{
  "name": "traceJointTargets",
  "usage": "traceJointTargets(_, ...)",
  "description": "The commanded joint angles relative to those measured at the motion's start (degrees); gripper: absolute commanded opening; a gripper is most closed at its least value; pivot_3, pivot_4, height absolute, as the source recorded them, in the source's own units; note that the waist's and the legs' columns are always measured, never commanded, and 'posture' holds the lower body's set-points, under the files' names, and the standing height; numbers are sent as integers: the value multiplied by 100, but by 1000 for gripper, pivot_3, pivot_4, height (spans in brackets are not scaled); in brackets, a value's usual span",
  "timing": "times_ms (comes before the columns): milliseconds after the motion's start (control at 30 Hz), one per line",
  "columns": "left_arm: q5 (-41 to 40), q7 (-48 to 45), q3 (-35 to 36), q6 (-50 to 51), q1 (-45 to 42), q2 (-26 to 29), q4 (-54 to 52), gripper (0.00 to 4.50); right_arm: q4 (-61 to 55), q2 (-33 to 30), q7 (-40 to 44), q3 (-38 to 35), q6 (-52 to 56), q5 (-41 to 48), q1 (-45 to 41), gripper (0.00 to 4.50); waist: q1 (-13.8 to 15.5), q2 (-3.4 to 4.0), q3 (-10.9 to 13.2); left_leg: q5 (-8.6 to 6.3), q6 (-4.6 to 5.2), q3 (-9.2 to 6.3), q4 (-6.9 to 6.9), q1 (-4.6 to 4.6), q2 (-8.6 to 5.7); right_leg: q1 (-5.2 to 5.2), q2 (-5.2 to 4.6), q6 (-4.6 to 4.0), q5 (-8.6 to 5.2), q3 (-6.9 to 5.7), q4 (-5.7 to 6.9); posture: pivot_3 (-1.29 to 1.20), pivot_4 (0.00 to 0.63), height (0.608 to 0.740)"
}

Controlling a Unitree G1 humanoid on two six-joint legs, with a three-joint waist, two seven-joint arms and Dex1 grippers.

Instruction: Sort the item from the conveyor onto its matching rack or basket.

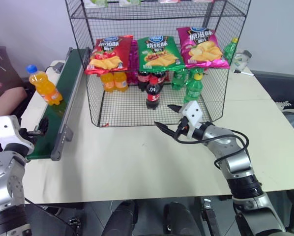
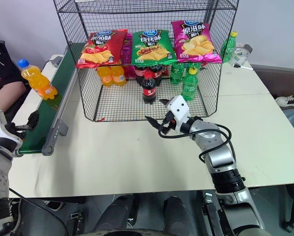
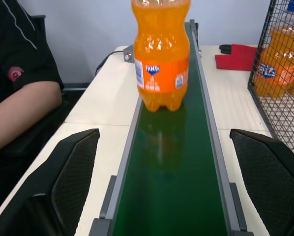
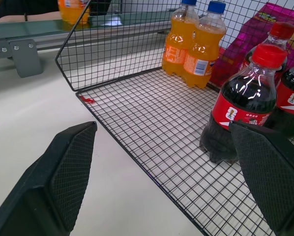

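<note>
The left gripper (image 3: 161, 196) sits at the near end of the long, narrow dark green conveyor belt with grey metal side rails (image 1: 63, 93), its two black fingers spread wide, one on each side of the belt, holding nothing. The left forearm reaches out level along the belt's length. Further up the belt, well apart from those fingers, stands the small clear plastic bottle of orange soda with a blue screw cap (image 1: 44, 84), upright in the wrist view and leaning a little as seen from the head; its orange label reads "Fanta" in white on a blue patch. A person's bare forearm in a dark sleeve (image 3: 24, 105) rests just beside the conveyor's outer side.

The right gripper (image 1: 167, 117) hovers above the pale bench (image 1: 137, 162), just in front of the open lower edge of the large black wire-mesh shelving cage (image 1: 157, 59). Its fingers are also spread wide and empty, and the arm is bent at the elbow with the wrist turned inward toward the cage. Nearest to it, on the cage's mesh floor, stands a dark cola bottle with a red cap and red label (image 4: 243, 105), with more cola bottles behind it. Two orange soda bottles with blue caps (image 4: 193, 46) stand at one side, green soda bottles (image 1: 192, 88) at the other. Above them hang a red chip bag (image 1: 109, 53), a green chip bag (image 1: 159, 51) and a pink chip bag (image 1: 202, 46), each with a blue oval logo I can't read.
</note>
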Motion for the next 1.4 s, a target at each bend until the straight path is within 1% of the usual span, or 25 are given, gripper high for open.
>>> traceJointTargets(33, -17, 12, 185, -141, -40, 125, -44, 4447, -114, 32, -11, -38, -150, -1, -87, 4500, -1, 0, 0, 0, 0, 0, 0, 0, 0, 0, 0, 0, 0, 0, 0, 0, 150, 740)
traceJointTargets(600, 47, 204, 220, -394, -99, 174, 62, 4447, -54, 58, -7, -21, -194, -15, -117, 4500, -1, 0, 0, 0, 0, 0, 0, 0, 0, 0, 0, 0, 0, 0, 0, 0, 150, 740)
traceJointTargets(1167, -15, 148, 220, -465, -106, 176, 34, 4447, -83, 77, 2, -17, -203, -7, -108, 4500, -2, 0, 0, 0, 0, 0, 0, 0, 0, -1, 0, 0, 0, 0, 0, 0, 150, 740)
traceJointTargets(1267, -50, 137, 238, -478, -84, 151, -21, 3601, -102, 78, -1, -10, -199, -8, -92, 4500, -1, 0, 0, 0, 0, 0, 0, 0, 0, -1, 0, 0, 0, 0, 0, 0, 150, 740)
traceJointTargets(1300, -47, 142, 238, -478, -80, 150, -29, 3118, -105, 80, 0, -7, -198, -8, -90, 4500, 2, 0, 0, 0, 0, 0, 0, 0, 0, -1, 0, 0, 0, 0, 0, 0, 150, 740)
traceJointTargets(1333, -38, 146, 234, -476, -75, 153, -38, 2810, -108, 81, 2, -5, -197, -7, -89, 4500, 5, 0, 0, 0, 0, 0, 0, 0, 0, -1, 0, 0, 0, 0, 0, 0, 150, 740)
traceJointTargets(1400, -20, 130, 224, -494, -65, 172, -78, 2733, -104, 81, 5, -5, -199, -8, -93, 4500, 4, 0, 0, 0, 0, 0, 1, 0, 0, 0, 0, 0, 0, 0, 1, 0, 150, 740)
